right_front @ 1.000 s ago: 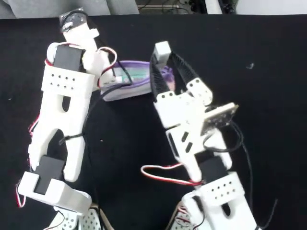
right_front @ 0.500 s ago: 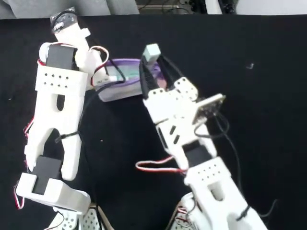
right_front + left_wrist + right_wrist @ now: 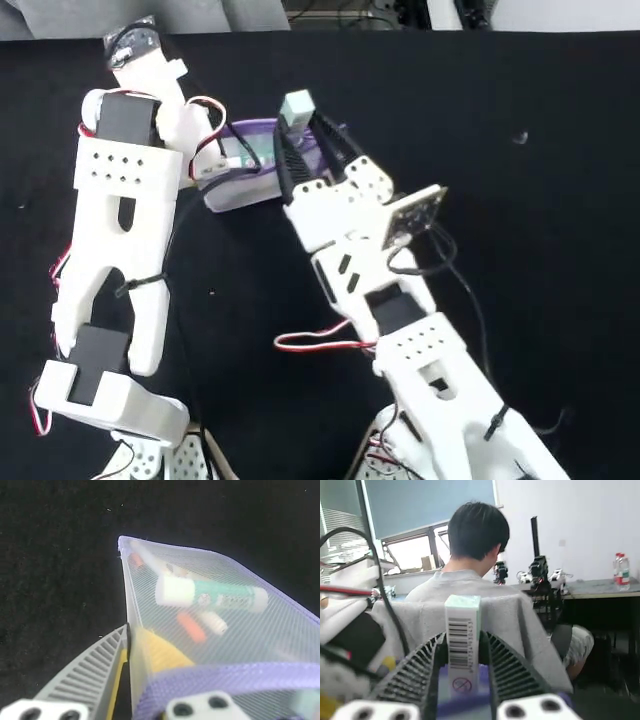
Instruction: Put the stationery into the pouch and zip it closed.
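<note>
While the left gripper [image 3: 128, 652] pinches the mesh pouch [image 3: 235, 630] edge, far on the table, the right gripper [image 3: 463, 647] is clamped on a small barcoded box [image 3: 463, 615], upright over the pouch.

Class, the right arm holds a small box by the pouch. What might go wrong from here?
1. The small box stands tall in the right pincer, gripped low; it could tip or snag on the pouch trim.
2. The left pincer grips the pouch at one corner, so a push might pull the mesh free.
</note>
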Motion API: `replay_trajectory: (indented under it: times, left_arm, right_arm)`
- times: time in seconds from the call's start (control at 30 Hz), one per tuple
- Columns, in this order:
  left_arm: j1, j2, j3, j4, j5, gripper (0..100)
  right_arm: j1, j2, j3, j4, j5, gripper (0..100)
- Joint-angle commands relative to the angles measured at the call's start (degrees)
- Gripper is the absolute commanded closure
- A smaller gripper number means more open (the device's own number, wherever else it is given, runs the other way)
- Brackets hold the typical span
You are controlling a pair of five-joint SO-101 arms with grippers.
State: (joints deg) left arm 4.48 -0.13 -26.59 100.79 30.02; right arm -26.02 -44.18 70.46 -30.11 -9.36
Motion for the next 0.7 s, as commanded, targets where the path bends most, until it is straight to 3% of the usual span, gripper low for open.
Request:
replay_trajectory:
  times: [0.0, 0.23, 0.43, 0.67]
  left_arm:
    - [-1.45, -3.16, -0.66, -0.09, -0.62, 97]
    - [-1.36, -3.16, 0.75, -0.18, -0.70, 97]
    - [-1.27, -3.16, 0.84, -0.18, -0.70, 97]
    - [-1.45, -3.16, 0.84, -0.18, -0.70, 97]
  right_arm:
    - [-2.11, -0.40, -2.42, 1.49, 1.41, 98.7]
    - [-2.29, -0.04, -3.03, 4.13, 3.16, 96.2]
    - [-2.29, -0.40, -3.12, 4.66, 3.16, 69.0]
    - [-1.41, -1.45, -4.00, 5.10, 3.34, 71.8]
